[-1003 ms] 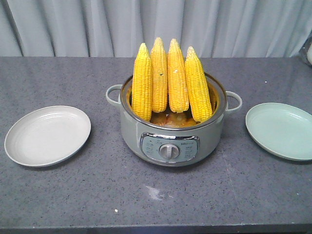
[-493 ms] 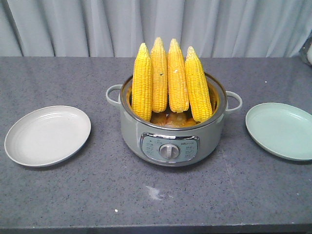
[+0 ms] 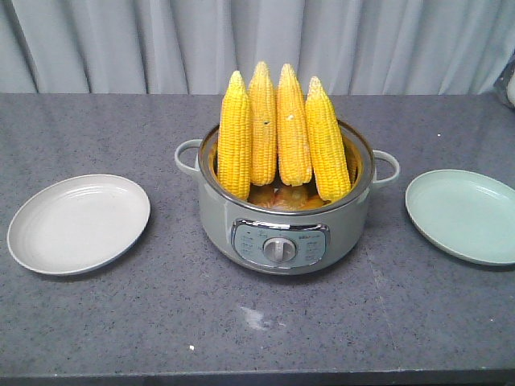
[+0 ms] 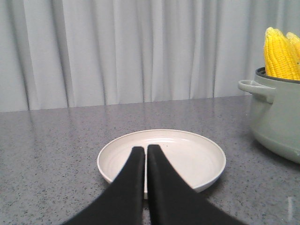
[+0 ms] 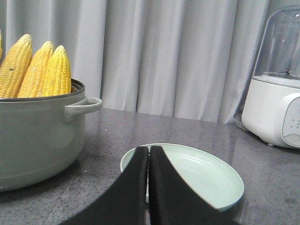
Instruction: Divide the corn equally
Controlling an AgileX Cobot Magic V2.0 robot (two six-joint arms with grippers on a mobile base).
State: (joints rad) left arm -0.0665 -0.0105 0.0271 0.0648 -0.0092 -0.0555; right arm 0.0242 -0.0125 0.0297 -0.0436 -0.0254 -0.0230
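Front view: a grey-green pot (image 3: 286, 217) with two side handles stands mid-counter (image 3: 161, 322), and the corn (image 3: 282, 129) is in it, four yellow cobs upright side by side, tips up, leaning on the back rim and rising well above it. Some orange-brown food lies in the bottom of the pot, too dim to name. On the pot's front wall is a control panel with a round knob (image 3: 279, 249), which only this view shows. A white plate (image 3: 78, 223) lies to the robot's left of the pot and a green plate (image 3: 467, 215) to its right, each well apart from the pot, both bare. A grey curtain (image 3: 121, 40) hangs behind

Left wrist view: the left gripper (image 4: 146, 149) hangs low in front of the white plate, its black fingers pressed together with only a hairline between them, gripping nothing. The plate's inside is plain and bare. At the right edge one pot handle shows with a few cob tips above the rim; the full count cannot be told from here

Right wrist view: the right gripper (image 5: 149, 148) sits just before the green plate, fingers likewise closed together on nothing. The pot fills the left side, three cobs showing clearly above its rim. A white blender (image 5: 279, 89) with a clear jar stands at the far right, seen clearly only here
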